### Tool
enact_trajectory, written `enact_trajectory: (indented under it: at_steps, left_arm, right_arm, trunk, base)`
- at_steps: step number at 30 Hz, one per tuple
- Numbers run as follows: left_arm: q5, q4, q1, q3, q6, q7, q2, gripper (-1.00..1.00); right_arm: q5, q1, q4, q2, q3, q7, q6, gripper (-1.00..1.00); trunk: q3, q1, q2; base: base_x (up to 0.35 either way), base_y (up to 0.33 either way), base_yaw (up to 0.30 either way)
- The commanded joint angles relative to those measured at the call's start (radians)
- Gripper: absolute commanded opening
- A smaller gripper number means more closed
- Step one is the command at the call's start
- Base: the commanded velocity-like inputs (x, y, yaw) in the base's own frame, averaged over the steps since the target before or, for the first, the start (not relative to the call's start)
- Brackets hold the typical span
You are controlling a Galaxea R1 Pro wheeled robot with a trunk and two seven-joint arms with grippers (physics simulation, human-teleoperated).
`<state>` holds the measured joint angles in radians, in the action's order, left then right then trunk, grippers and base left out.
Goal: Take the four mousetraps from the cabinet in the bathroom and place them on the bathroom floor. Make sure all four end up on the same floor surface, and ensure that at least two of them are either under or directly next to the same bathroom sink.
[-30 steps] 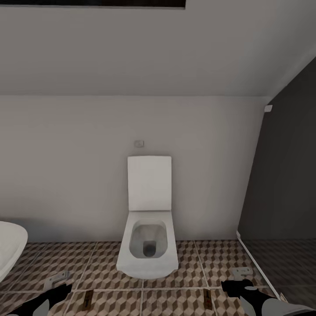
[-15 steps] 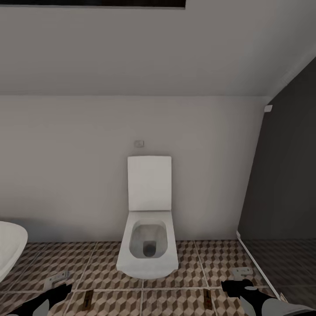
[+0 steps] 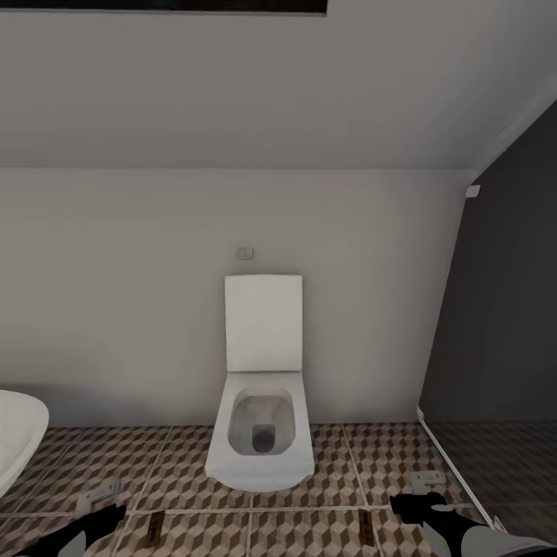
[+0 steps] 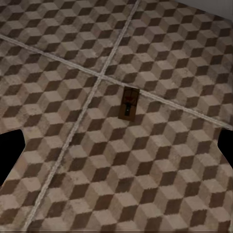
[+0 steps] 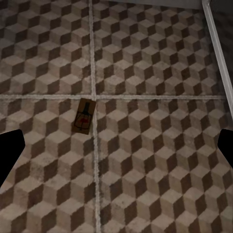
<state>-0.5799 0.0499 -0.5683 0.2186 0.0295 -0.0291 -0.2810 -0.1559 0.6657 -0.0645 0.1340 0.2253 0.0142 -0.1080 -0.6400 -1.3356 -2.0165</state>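
Note:
Two mousetraps lie flat on the cube-patterned bathroom floor [image 3: 340, 464] in front of the toilet, one [image 3: 155, 527] on the left and one [image 3: 370, 527] on the right. My left gripper [image 3: 100, 504] hovers near the left trap. In the left wrist view that mousetrap [image 4: 128, 103] lies beside a grout crossing, ahead of the left gripper [image 4: 119, 150], which is open and empty. My right gripper [image 3: 424, 492] hangs by the right trap. The right wrist view shows its mousetrap [image 5: 84, 115] on the tiles beyond the open right gripper [image 5: 119, 153]. The cabinet is out of view and the sink only partly in view.
A white toilet [image 3: 261, 433] with its lid up stands against the back wall. A rounded white rim [image 3: 15, 441] juts in at the left edge. A dark glass partition [image 3: 503, 333] with a white floor rail [image 3: 452, 472] bounds the right side.
In the head view my left gripper has sunk slightly. The traps, the right arm and the camera have stayed put.

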Motion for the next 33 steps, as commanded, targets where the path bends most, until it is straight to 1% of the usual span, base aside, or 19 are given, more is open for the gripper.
enact_trajectory:
  at_steps: [1,7,8,10,15,33]
  left_arm:
    - [-0.01,-0.005,-0.001,0.008,0.003,-0.003,0.002,1.0]
    - [-0.008,-0.02,-0.001,0.008,0.009,-0.002,0.029,1.0]
    - [-0.007,-0.022,-0.001,0.008,0.016,-0.002,0.036,1.0]
    - [-0.007,-0.024,-0.001,0.008,0.03,-0.002,0.042,1.0]
    - [-0.006,-0.025,-0.001,0.008,0.041,-0.002,0.048,1.0]
    - [-0.006,-0.025,-0.001,0.008,0.047,-0.002,0.048,1.0]
  right_arm:
    - [-0.01,0.002,-0.004,-0.001,0.008,0.0,-0.007,1.0]
    - [-0.01,0.002,-0.004,-0.001,0.009,0.0,-0.007,1.0]
    - [-0.01,0.002,-0.004,-0.001,0.009,0.0,-0.007,1.0]
    - [-0.01,0.002,-0.004,-0.001,0.009,0.0,-0.007,1.0]
    - [-0.01,0.002,-0.004,-0.001,0.009,0.0,-0.007,1.0]
    - [-0.01,0.002,-0.004,-0.001,0.009,0.0,-0.007,1.0]
  trunk:
    - [-0.001,0.0,-0.001]
    - [-0.001,0.0,-0.001]
    - [-0.001,0.0,-0.001]
    - [-0.001,0.0,-0.001]
    - [-0.001,0.0,-0.001]
    - [-0.001,0.0,-0.001]
  base:
    - [0.0,0.0,0.0]
    - [0.0,0.0,0.0]
    - [0.0,0.0,0.0]
    - [0.0,0.0,0.0]
    - [0.0,0.0,0.0]
    - [0.0,0.0,0.0]
